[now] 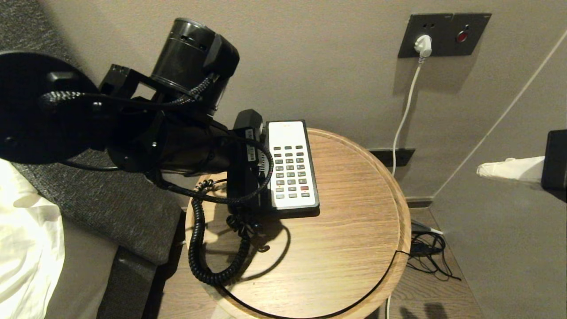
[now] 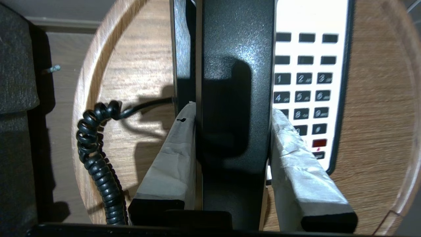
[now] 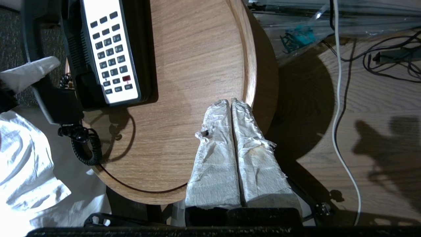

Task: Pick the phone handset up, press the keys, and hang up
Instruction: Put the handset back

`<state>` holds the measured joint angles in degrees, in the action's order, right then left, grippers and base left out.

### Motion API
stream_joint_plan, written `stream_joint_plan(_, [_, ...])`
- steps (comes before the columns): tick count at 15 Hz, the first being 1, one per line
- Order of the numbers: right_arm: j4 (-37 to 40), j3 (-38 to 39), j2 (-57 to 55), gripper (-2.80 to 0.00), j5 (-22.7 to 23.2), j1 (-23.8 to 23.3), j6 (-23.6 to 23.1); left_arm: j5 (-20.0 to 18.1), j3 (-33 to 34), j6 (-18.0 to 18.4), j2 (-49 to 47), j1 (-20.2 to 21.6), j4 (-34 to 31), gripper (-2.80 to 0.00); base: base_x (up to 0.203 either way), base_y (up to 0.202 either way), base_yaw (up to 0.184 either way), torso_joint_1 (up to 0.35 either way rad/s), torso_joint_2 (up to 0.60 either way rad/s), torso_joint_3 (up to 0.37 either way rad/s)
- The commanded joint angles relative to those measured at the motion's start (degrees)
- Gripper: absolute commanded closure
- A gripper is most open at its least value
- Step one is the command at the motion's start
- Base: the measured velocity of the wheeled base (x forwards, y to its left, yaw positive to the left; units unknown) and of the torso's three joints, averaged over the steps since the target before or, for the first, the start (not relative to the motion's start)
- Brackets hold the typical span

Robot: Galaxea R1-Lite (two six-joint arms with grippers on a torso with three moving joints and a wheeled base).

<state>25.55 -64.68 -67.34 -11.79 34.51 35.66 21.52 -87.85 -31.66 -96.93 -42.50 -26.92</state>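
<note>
The black phone handset (image 2: pixel 236 49) is clamped between the white-wrapped fingers (image 2: pixel 296 164) of my left gripper (image 2: pixel 232 108), which is shut on its middle. It hangs just over the left side of the black-and-white phone base (image 1: pixel 290 164), and its top end (image 1: pixel 249 118) shows past my left arm (image 1: pixel 177 146). Part of the cradle (image 3: pixel 74 49) lies uncovered beside the handset (image 3: pixel 49 98). The grey keys (image 1: pixel 290 170) are untouched. A black coiled cord (image 1: pixel 197 239) loops over the table's left edge. My right gripper (image 3: pixel 229 102) is shut and empty, hovering by the table's right rim (image 1: pixel 483 170).
The phone stands on a round wooden side table (image 1: pixel 345 248) with a raised rim. A bed with white linen (image 1: pixel 26 248) and a grey padded headboard (image 1: pixel 110 208) lie to the left. A white plug (image 1: pixel 423 44) and cable hang on the wall; black cables (image 1: pixel 427 252) lie on the floor.
</note>
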Motion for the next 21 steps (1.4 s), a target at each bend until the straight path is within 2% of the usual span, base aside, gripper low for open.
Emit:
stream_joint_plan(1, [-0.1,0.7,0.4,0.0,0.1,0.0,0.2,0.2,0.1,-0.1,-0.7,-0.2,-0.2,0.0,0.0,0.0,0.0,0.0,0.0,0.0])
stream_joint_plan(5, [-0.2,1.2,0.9,0.0,0.3,0.0,0.2,0.4,-0.6,0.8,-2.3,-0.2,0.0,0.0,0.0,0.0,0.0,0.0,0.0,0.0])
stream_joint_plan(10, [-0.2,3.7,2.3,0.0,0.3,0.0,0.2,3.8,-3.1,1.0,-4.6,-0.1,0.0,0.0,0.0,0.0,0.0,0.0,0.0,0.0])
stream_joint_plan(21, [-0.2,5.5,4.2,0.0,0.4,0.1,0.1,4.0,-4.4,1.0,-7.3,0.5,0.0,0.0,0.0,0.0,0.0,0.0,0.0,0.0])
